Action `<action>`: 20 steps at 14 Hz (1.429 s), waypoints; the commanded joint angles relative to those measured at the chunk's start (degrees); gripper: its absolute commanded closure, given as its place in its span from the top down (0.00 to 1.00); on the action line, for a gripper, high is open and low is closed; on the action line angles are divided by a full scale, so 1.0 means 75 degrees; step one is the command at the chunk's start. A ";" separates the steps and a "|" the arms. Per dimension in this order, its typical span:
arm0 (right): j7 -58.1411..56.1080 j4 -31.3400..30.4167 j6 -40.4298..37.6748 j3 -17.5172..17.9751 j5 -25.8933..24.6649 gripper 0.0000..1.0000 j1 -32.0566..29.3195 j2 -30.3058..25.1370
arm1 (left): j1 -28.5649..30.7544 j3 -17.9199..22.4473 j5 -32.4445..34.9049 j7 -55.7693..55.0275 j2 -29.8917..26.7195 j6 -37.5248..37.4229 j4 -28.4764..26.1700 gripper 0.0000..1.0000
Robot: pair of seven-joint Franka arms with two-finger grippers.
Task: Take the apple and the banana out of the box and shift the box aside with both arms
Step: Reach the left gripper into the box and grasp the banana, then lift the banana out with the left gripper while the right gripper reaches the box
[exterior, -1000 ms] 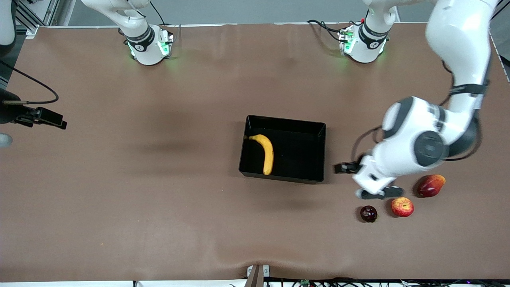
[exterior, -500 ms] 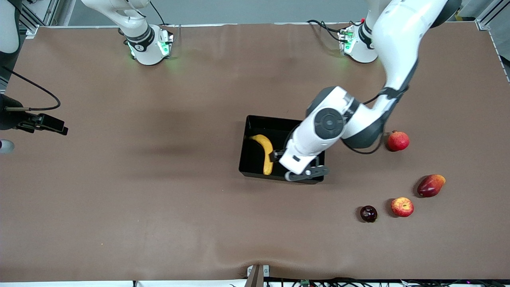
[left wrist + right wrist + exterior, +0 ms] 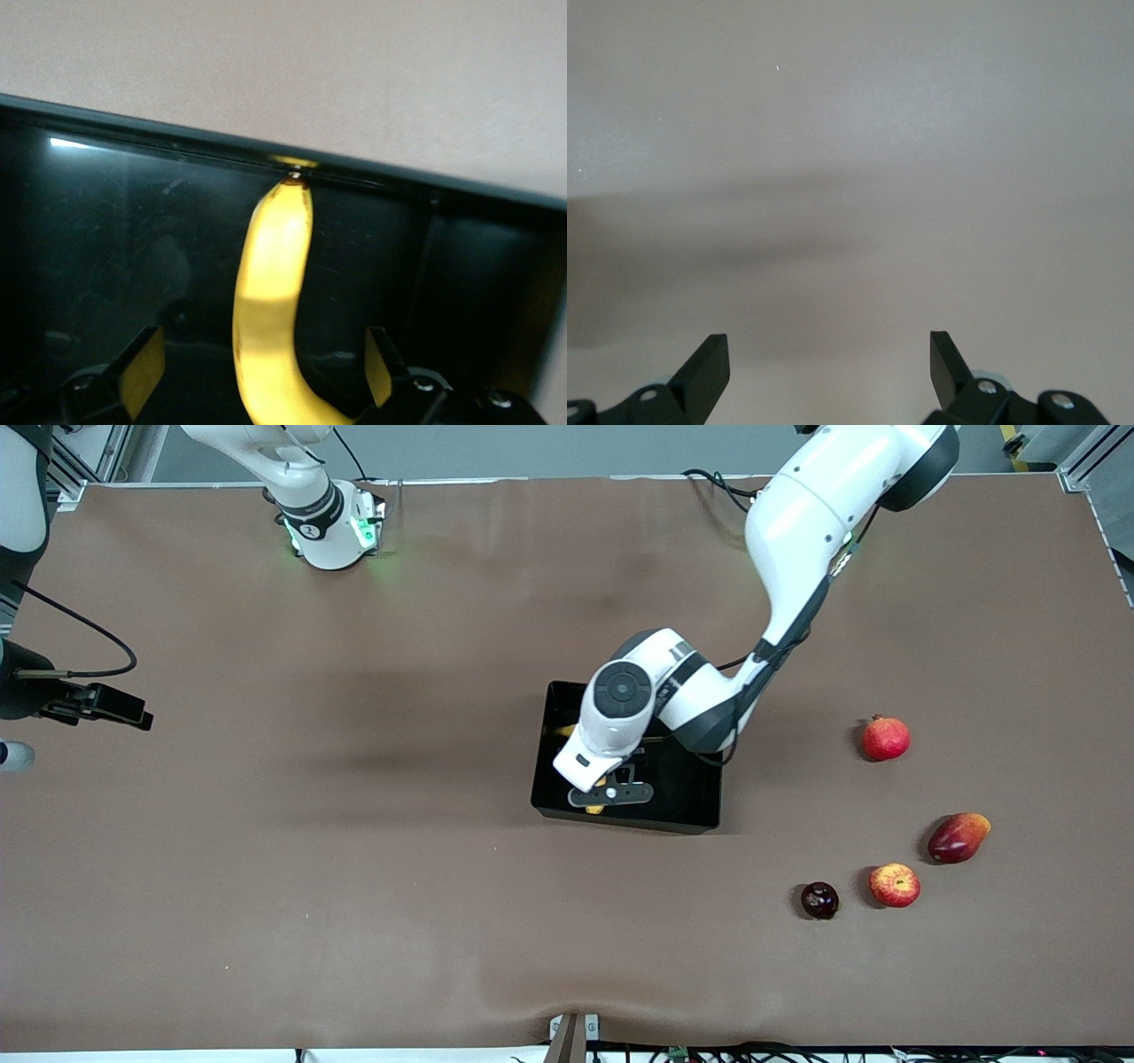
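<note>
The black box sits mid-table with the yellow banana lying in it, mostly hidden under the left arm. My left gripper hangs low over the box, open. In the left wrist view the banana runs between the spread fingers of the left gripper without touching them, its tip at the box wall. The red apple lies on the table toward the left arm's end, nearer the front camera than the box. My right gripper is open over bare table at the right arm's end.
Toward the left arm's end lie a red pomegranate, a red-and-yellow mango-like fruit and a dark plum beside the apple. The right arm's wrist with its cable shows at the table's edge.
The left arm has swung from above the loose fruits to over the box, and its gripper now straddles the banana. The pomegranate has come into view. The right arm has barely moved.
</note>
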 commanded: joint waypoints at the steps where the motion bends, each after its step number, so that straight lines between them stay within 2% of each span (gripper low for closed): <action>1: 0.0023 0.0037 -0.0002 0.0028 0.0035 1.00 -0.0046 0.0004 | -0.0122 0.0062 0.0592 -0.0062 0.0505 0.0574 0.0059 1.00; 6: 0.0011 0.0049 -0.0002 0.0028 0.0035 1.00 -0.0035 0.0016 | -0.0485 0.0073 0.0851 -0.0015 0.0858 0.0916 0.0047 1.00; 7: 0.0011 0.0049 -0.0002 0.0028 0.0035 1.00 -0.0035 0.0051 | -0.0509 0.0085 0.0979 -0.0015 0.0905 0.0916 0.0047 0.93; 9: 0.0011 0.0049 -0.0002 0.0028 0.0035 1.00 -0.0035 0.0086 | -0.0498 0.0085 0.1179 -0.0131 0.0929 0.0905 0.0047 0.30; 10: 0.0011 0.0049 -0.0002 0.0028 0.0035 1.00 -0.0035 0.0098 | -0.0474 0.0085 0.1156 -0.0179 0.0917 0.0904 0.0047 0.04; 11: 0.0011 0.0049 -0.0002 0.0028 0.0035 1.00 -0.0023 0.0110 | -0.0428 0.0074 0.1144 -0.0167 0.0824 0.0858 0.0047 0.00; 14: 0.0023 0.0049 -0.0002 0.0028 0.0070 1.00 0.0012 0.0180 | -0.0310 0.0074 0.1179 -0.0179 0.0415 0.0577 0.0071 0.00; 18: 0.0070 0.0049 -0.0002 0.0028 0.0164 1.00 0.0211 0.0402 | 0.0076 -0.0101 0.1063 -0.0085 -0.0721 -0.0383 0.0106 0.00; 20: 0.0070 0.0049 0.0010 0.0028 0.0210 1.00 0.0421 0.0496 | 0.0298 -0.0161 0.0724 -0.0062 -0.1155 -0.0595 0.0094 0.00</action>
